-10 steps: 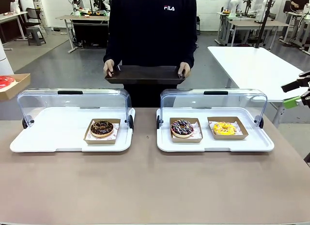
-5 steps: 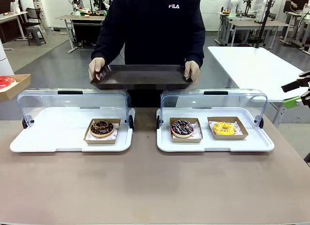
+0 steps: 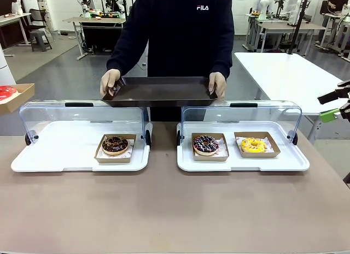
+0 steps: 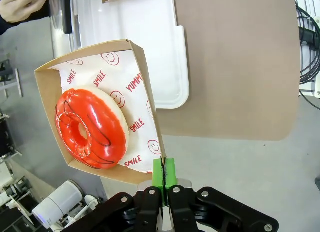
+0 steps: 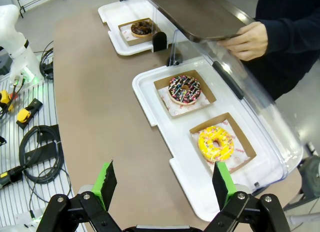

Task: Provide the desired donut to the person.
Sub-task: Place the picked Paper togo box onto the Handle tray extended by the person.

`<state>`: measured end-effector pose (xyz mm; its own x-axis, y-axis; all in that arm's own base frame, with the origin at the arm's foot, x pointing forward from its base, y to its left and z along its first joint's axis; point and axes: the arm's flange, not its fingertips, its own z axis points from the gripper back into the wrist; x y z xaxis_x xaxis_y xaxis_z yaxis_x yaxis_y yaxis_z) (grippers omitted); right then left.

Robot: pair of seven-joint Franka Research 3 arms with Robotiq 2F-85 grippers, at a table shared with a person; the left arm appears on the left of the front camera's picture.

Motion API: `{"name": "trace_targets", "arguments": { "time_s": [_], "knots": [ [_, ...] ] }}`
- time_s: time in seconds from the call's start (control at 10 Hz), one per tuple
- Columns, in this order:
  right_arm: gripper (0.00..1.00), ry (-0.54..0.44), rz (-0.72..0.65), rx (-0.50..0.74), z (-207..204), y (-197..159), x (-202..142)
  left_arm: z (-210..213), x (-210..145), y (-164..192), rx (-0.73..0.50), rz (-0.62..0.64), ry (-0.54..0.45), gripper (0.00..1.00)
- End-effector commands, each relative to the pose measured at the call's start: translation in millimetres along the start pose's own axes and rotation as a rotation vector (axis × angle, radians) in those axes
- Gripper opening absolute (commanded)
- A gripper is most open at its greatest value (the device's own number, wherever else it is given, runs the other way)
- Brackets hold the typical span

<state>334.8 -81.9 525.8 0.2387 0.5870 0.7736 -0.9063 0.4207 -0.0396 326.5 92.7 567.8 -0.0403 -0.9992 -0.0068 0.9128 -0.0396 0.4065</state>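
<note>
left tool pinching cardboard tray rim, glossy red ring donut inside | right tool spread

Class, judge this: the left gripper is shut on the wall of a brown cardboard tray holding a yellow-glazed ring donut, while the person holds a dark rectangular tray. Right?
One detail is wrong: in the left wrist view, the ring donut in the brown cardboard tray that the left gripper pinches is red-glazed, not yellow. The person does hold the dark rectangular tray.
</note>
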Motion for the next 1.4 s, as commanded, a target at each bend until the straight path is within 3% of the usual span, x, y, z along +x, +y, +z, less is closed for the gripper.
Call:
{"name": "trace_targets", "arguments": {
  "time_s": [0.0,0.6,0.8,0.9,1.3],
  "knots": [
    [1.00,-0.024,0.012,0.005,-1.3,-2.2,0.4,-1.4,0.7,-0.8,0.023,0.013,0.000,0.00],
    [1.00,-0.024,0.012,0.005,-1.3,-2.2,0.4,-0.1,0.0,0.0,0.000,0.000,0.000,0.01],
    [1.00,-0.024,0.012,0.005,-1.3,-2.2,0.4,30.3,68.2,23.7,-0.021,-0.061,0.005,0.01],
    [1.00,-0.024,0.012,0.005,-1.3,-2.2,0.4,42.5,107.5,34.3,0.016,-0.056,0.055,0.01],
    [1.00,-0.024,0.012,0.005,-1.3,-2.2,0.4,41.9,232.1,56.6,0.017,0.009,0.027,0.01]
  ]
}}
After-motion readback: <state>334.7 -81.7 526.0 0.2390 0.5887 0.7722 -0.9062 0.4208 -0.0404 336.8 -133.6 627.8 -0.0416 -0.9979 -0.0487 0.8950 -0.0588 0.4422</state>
